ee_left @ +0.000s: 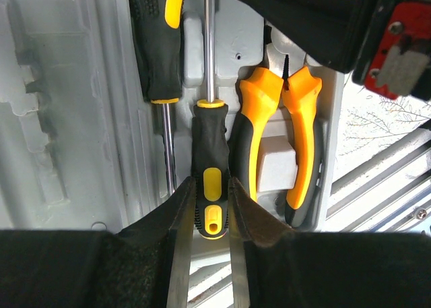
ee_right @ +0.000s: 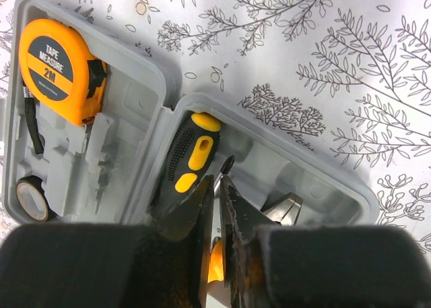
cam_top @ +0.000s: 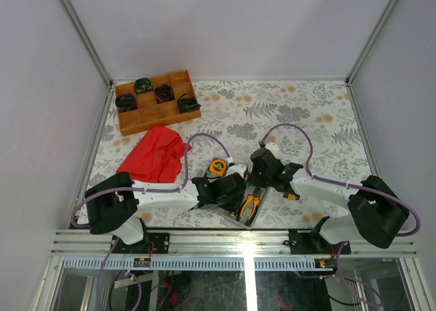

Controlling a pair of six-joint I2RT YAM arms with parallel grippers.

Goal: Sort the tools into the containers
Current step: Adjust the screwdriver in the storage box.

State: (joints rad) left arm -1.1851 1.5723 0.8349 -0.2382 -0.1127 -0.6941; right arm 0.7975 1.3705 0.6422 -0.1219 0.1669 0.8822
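- Two arms on one tool: left gripper [ee_left: 210,187] is clamped on the butt of the held screwdriver [ee_left: 210,153], at its handle. Right gripper [ee_right: 217,184] is pinched nearly closed around the same tool's shaft, just behind the tip.
- Right side: the pads look to be touching the shaft. How hard they press, I can't tell.
- Held screwdriver lies lengthwise in the grey case [ee_left: 60,119], between the second screwdriver [ee_right: 192,153] and the pliers [ee_left: 259,126]. Can't tell whether it's fully down in its recess.
- Tape measure [ee_right: 54,65] sits in the other half of the case. The case lies open on the table [cam_top: 286,113], near the arm bases.
- Risk 1: shaft not lined up with its groove. A push down would then wedge it on a moulded rib, or ride it over the second screwdriver's shaft just beside the handle.
- Risk 2: one arm releases or pulls before the other. The tool would pivot on the other grip and pop out, or knock the pliers right next to its handle.
- Risk 3: the case looks light and unfixed. Sideways drag from two gripped ends could slide or tip it and spill what's seated.
- Risk 4: both grippers are crowded over one half, so a skewed retreat could clip the other arm.
- Judgement: late in the task, since the pliers, tape measure and second screwdriver all lie in the case.
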